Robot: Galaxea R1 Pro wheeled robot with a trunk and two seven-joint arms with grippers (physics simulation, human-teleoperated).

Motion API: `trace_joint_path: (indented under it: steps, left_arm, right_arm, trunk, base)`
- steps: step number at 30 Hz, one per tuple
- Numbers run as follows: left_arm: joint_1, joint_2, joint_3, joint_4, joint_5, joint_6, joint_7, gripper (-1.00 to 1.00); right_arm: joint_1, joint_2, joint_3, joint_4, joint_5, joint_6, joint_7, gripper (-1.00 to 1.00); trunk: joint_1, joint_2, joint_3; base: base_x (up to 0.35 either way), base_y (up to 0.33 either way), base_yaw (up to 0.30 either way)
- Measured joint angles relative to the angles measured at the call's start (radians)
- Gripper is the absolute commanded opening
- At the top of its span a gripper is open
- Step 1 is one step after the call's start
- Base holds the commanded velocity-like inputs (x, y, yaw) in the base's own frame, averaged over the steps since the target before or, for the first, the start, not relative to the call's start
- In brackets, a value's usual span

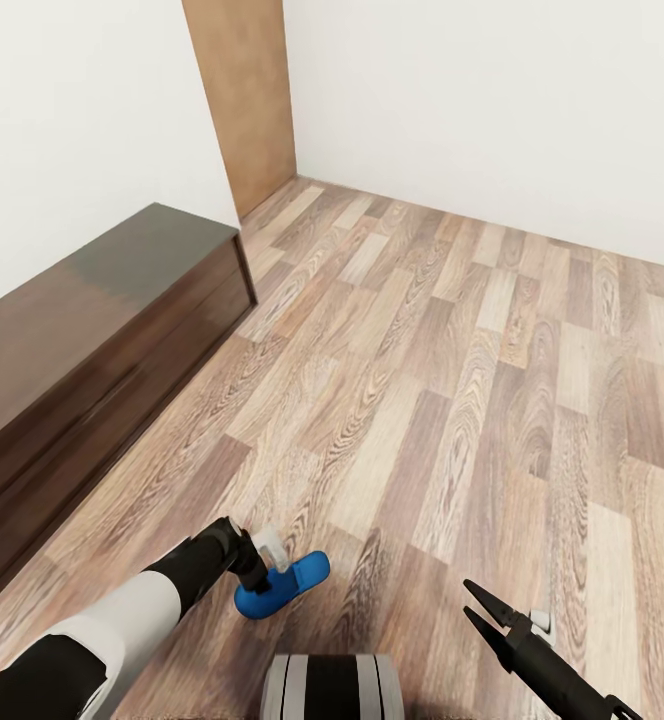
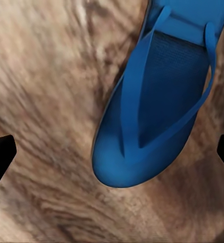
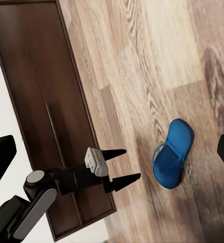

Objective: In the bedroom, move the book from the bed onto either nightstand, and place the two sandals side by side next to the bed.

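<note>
Blue sandal (image 1: pixel 284 583) just below left tool (image 1: pixel 272 556)

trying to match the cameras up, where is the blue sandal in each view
Head view: sandal at bottom centre, on the wood floor beside the left gripper.
Left wrist view: sandal close up, centre and upper right.
Right wrist view: sandal right of centre.
Shared landmark: the long dark bench, also in the right wrist view.

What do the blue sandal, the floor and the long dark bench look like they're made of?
Sandal: probably foam or rubber, matte; uniform bright blue, thin strap, fine ribbed footbed. It lies on the floor, ahead of the open left hand.
Floor: wood-look planks, possibly laminate; strong printed-looking grain, mixed tones, slight sheen.
Bench: dark brown wood or veneer, glossy; streaked grain and a pale reflection on top.
</note>
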Motion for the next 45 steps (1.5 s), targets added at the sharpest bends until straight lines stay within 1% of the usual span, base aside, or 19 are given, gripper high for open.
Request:
trace_joint_path:
  steps: [14,45]
  left_arm:
    - [0.000,0.000,0.000,-0.001,0.001,-0.001,0.002,1.00]
    - [0.000,-0.003,0.001,-0.002,0.002,-0.002,0.003,1.00]
  right_arm:
    - [0.000,0.000,0.000,0.000,0.000,0.000,0.000,1.00]
    - [0.000,0.001,0.002,0.000,0.000,0.000,0.001,1.00]
  trunk:
    - [0.006,-0.003,-0.054]
    - [0.006,-0.003,-0.054]
  base:
    - [0.000,0.000,0.000]
    - [0.000,0.000,0.000]
